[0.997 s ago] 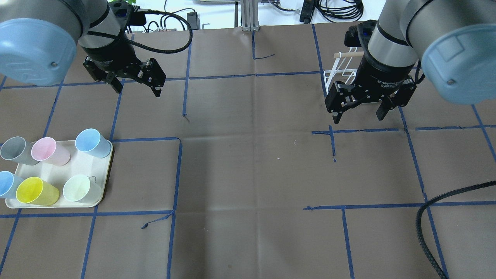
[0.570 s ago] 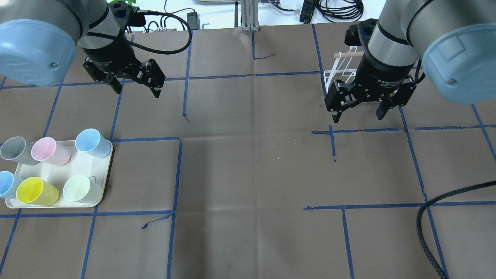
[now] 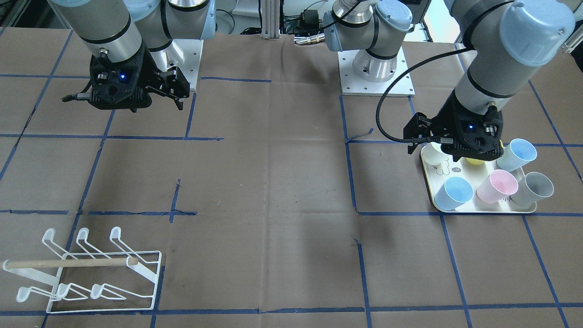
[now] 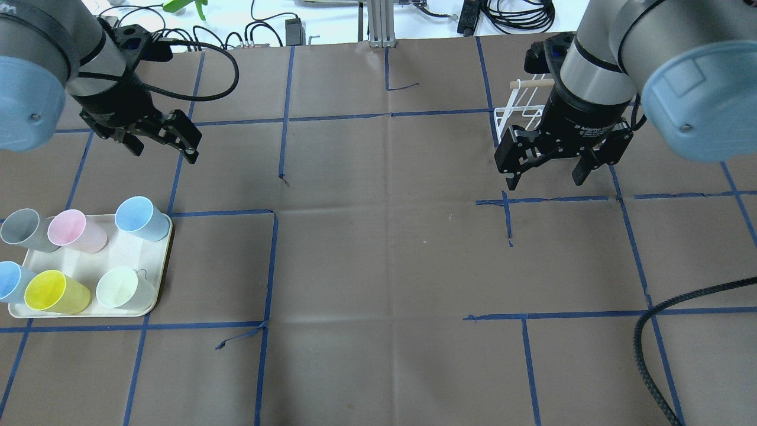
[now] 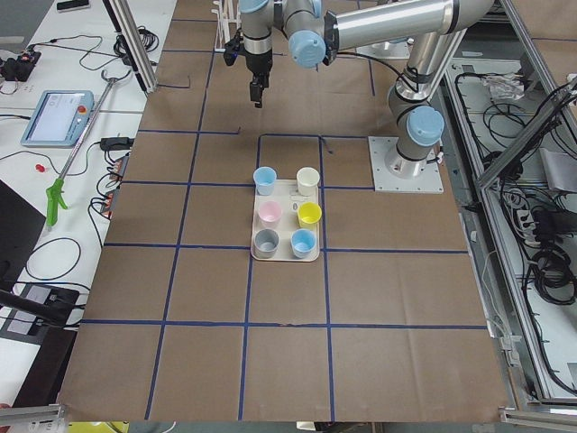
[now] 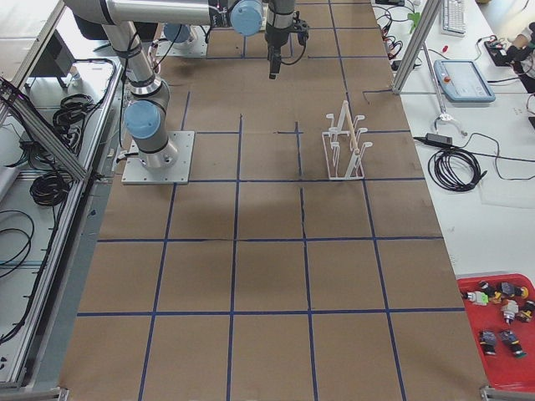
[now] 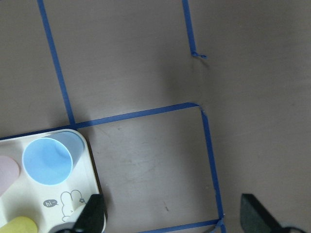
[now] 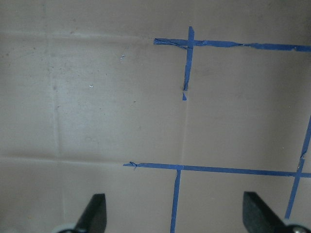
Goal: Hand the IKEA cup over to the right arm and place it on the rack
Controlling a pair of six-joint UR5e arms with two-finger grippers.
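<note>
Now left gripper (image 4: 164, 151) hangs jaws apart near the tray (image 4: 127, 251), where six cups (image 4: 68, 228) stand upright. Right gripper (image 4: 545, 177), jaws apart too, hovers at the table end with the rack (image 3: 68, 263), far from them.

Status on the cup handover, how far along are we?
Done: nothing yet. All six cups sit on the tray, and the rack is empty. In hand: the left end effector hovers open and empty beside the tray; the right end effector hangs open and empty too. Left: pick a cup, hand it to the right arm, place it on the rack.
</note>
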